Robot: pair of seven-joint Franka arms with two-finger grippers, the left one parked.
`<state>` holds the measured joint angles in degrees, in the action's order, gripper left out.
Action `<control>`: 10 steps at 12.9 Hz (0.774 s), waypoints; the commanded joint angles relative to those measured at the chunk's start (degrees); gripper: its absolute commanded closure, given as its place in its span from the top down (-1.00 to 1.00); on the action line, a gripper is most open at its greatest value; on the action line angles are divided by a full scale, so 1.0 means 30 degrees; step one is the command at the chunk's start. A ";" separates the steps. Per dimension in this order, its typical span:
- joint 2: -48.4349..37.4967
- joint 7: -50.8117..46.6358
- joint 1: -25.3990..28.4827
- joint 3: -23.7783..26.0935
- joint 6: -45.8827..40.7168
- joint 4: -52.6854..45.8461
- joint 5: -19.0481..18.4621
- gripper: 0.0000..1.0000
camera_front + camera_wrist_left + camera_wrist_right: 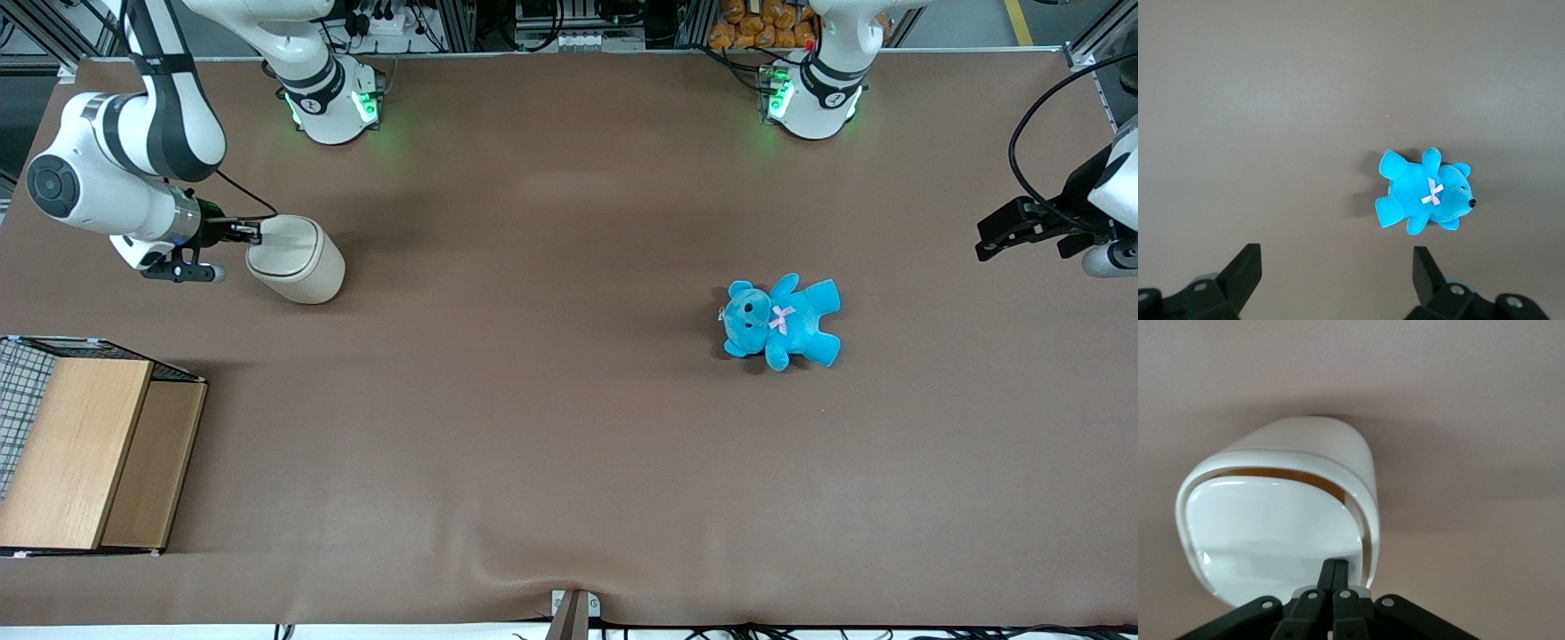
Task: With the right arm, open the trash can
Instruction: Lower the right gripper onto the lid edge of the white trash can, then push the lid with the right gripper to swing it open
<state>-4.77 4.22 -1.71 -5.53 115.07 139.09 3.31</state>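
The trash can is a small cream-white bin standing at the working arm's end of the table. The right arm reaches down to it, and my gripper is at the rim of its lid. In the right wrist view the gripper is shut, its two fingertips together and resting on the glossy white lid near the lid's edge. A thin dark amber gap shows between the lid and the can's rim. Nothing is between the fingers.
A blue teddy bear lies toward the parked arm's end of the table; it also shows in the left wrist view. A wooden box with wire mesh stands nearer the front camera than the trash can.
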 commanded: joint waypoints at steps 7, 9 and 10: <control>-0.0138 -0.0290 0.0187 0.0317 -0.3723 -0.3087 0.0390 -1.00; -0.0109 -0.0759 0.0217 0.0756 -0.4808 -0.4113 0.0390 -1.00; -0.0109 -0.1080 0.0217 0.0845 -0.5364 -0.4640 0.0390 -1.00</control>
<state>-4.87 3.12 -1.35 -3.85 102.23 128.24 3.74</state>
